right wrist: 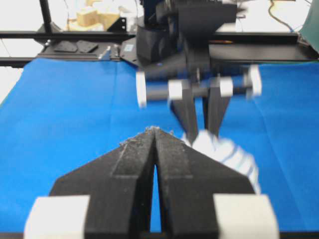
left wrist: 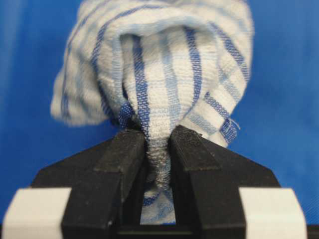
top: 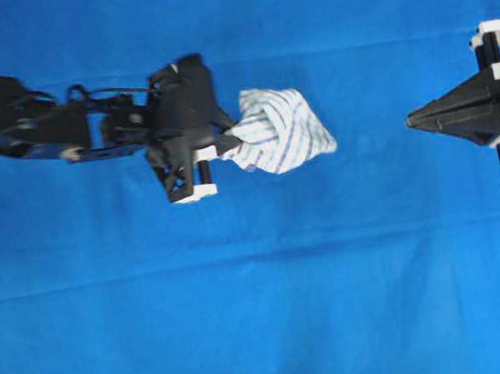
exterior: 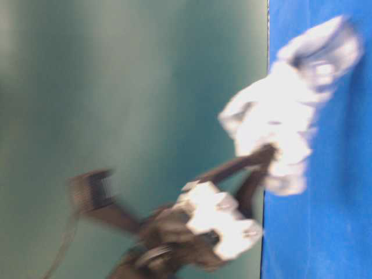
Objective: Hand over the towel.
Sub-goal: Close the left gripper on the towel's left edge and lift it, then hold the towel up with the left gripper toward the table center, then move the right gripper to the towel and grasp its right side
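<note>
Pickup done, transfer pending: your left hand (top: 226,144) has the towel (top: 278,130) pinched tight by a fold, bunched at centre frame above the blue-covered bench (top: 267,314), while your right hand (top: 413,117) waits fully closed and empty, well apart at right edge.

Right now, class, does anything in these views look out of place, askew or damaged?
Nothing stands out. The left hand pinches a fold of the towel, which bunches beyond it. The right hand is shut and empty, apart from the towel. The blue cloth lies flat.
</note>
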`<action>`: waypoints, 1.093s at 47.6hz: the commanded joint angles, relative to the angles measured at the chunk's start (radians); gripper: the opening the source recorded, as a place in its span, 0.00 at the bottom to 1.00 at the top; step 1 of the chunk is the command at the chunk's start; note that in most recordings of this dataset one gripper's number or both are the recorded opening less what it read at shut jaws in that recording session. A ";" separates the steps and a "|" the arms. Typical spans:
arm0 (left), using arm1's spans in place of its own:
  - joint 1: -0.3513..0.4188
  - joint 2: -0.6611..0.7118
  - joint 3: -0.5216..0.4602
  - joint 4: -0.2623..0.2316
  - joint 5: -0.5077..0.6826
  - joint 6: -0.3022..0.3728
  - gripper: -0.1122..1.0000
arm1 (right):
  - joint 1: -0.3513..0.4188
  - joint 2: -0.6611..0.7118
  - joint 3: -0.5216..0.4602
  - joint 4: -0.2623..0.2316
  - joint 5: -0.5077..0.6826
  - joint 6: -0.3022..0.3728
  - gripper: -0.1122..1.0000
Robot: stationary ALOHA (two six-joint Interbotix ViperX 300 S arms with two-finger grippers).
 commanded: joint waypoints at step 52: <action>-0.081 -0.407 0.184 0.000 -0.247 -0.003 0.18 | -0.003 0.264 -0.187 0.002 -0.066 -0.006 0.38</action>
